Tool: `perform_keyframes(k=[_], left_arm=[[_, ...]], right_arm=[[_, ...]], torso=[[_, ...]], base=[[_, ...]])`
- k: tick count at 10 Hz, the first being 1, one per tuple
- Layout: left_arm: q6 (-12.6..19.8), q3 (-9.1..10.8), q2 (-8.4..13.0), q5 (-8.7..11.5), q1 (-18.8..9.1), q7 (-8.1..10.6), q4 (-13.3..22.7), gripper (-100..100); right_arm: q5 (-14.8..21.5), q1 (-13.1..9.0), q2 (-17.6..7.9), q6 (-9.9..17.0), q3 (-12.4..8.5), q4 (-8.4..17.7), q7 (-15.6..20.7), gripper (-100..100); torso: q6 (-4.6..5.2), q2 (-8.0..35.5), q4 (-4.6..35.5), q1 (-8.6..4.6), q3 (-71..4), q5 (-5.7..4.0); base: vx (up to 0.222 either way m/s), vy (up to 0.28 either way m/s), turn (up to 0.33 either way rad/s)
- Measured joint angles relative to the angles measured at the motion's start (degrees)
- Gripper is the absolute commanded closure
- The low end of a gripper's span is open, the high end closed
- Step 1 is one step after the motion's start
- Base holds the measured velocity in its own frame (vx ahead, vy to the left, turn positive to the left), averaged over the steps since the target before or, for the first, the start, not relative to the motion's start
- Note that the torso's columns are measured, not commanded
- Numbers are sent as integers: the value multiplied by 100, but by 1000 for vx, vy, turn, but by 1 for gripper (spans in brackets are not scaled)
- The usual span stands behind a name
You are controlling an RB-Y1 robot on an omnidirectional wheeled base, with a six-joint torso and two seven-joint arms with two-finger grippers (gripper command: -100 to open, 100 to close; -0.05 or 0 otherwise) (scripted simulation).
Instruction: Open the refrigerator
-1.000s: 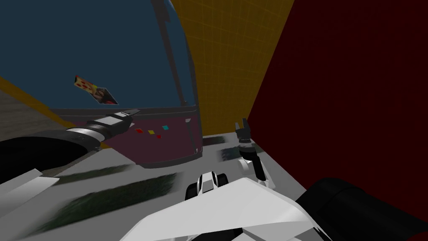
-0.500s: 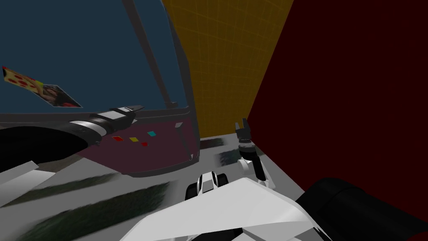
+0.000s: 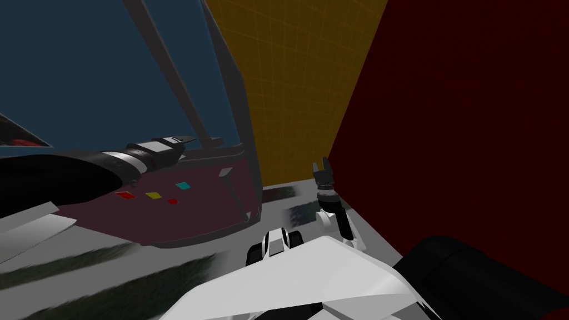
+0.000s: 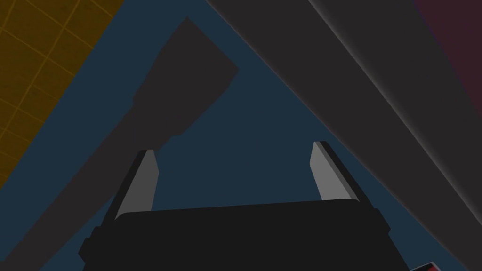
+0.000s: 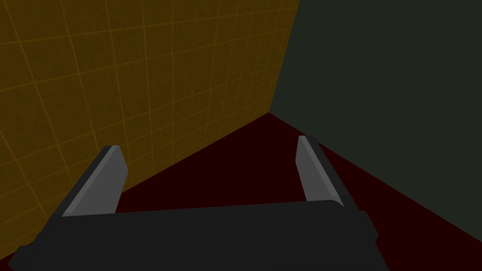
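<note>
Yellow tiled wall (image 3: 300, 83) met a dark red wall (image 3: 455, 139) in the corner, above a grey streaked floor (image 3: 89, 247).

Container: a two-door refrigerator (image 3: 83, 66) filled the 10 o'clock part of the head view. Both door fronts faced the camera, so the contents were hidden.

- Left gripper (image 3: 186, 139) was held against the refrigerator front, level with the grey seam (image 4: 376, 94) between the doors.
- Its fingers (image 4: 146, 181) stood wide apart. Between them the left wrist view (image 4: 234, 148) showed bare blue panel, and they gripped nothing.
- Dark grey bar handle (image 3: 166, 72) ran up the door towards 11 o'clock. Its lower foot was just beside the fingertips, at 3 o'clock of the gripper.
- The flared foot (image 4: 188, 80) lay just beyond one fingertip. I could not tell whether they touched.

Appearance:
- dark blue upper door (image 3: 66, 44)
- maroon lower door (image 3: 194, 216)
- small red, yellow and teal square magnets (image 3: 153, 195) on the maroon panel, at 6 o'clock of the gripper

Right gripper (image 3: 322, 165) sat at 3 o'clock of the refrigerator, well apart from it and near the red wall. Its fingers were spread wide and empty (image 5: 209, 143).
</note>
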Motion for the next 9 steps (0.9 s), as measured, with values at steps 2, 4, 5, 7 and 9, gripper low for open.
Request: perform_keyframes(k=[2,4,5,7,9], left_arm=[[144,187,202,217,37,29,-18,-100],[157,195,214,226,36,34,-19,100],[151,204,219,222,27,32,-24,100],[-175,36,254,3,-38,255,83,100],[-479,15,230,-58,-32,309,100,100]], right_arm=[[0,0,-1,0,-1,0,0,0],[0,-1,-1,0,-1,0,0,0],[0,-2,-1,1,-1,1,0,0],[0,-2,-1,0,-1,0,0,0],[0,-2,-2,1,-2,1,0,0]], torso=[[13,-2,-1,27,-6,4],[-1,37,11,46,23,15],[-7,35,7,45,25,21],[-58,67,64,123,29,32],[-25,58,68,89,25,16]], base=[[118,-69,-5],[11,-8,-5],[-52,17,308],[-51,7,154],[-3,14,-20]])
